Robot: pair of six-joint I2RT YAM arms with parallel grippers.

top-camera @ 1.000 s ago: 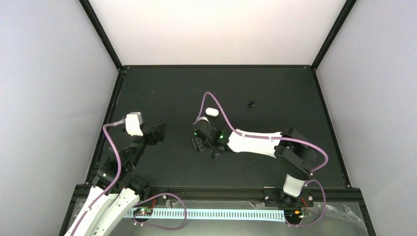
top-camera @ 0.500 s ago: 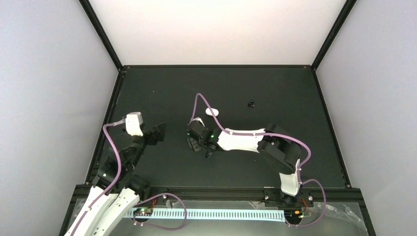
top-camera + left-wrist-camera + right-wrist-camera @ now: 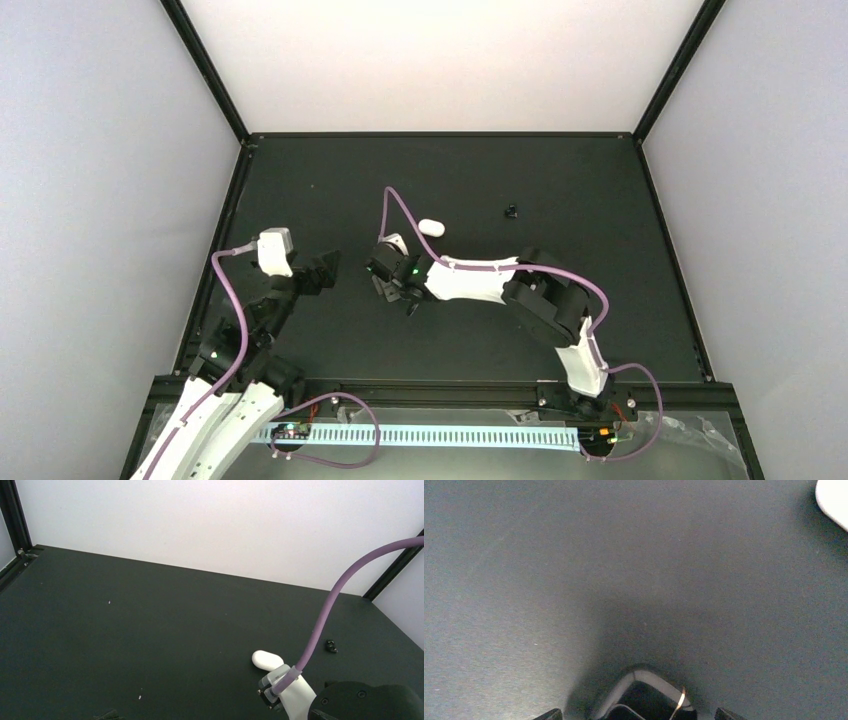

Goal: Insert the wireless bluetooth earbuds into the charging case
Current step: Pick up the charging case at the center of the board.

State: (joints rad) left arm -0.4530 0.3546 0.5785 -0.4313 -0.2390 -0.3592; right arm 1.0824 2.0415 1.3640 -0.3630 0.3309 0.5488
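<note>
Hovering low over the table (image 3: 560,190) with the right gripper (image 3: 393,292), jaws spread wide and empty; saw the charging case (image 3: 431,227) lying near, farther back. Could not tell jaw state of the left gripper (image 3: 322,268).

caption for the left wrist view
White case on black table beside the right arm's purple cable, small black bit farther right.

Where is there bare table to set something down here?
Bare table fills the far-left corner and the stretch right of the small black bit. Crowded: mid-table, where the right gripper and its cable sit near the charging case.
</note>
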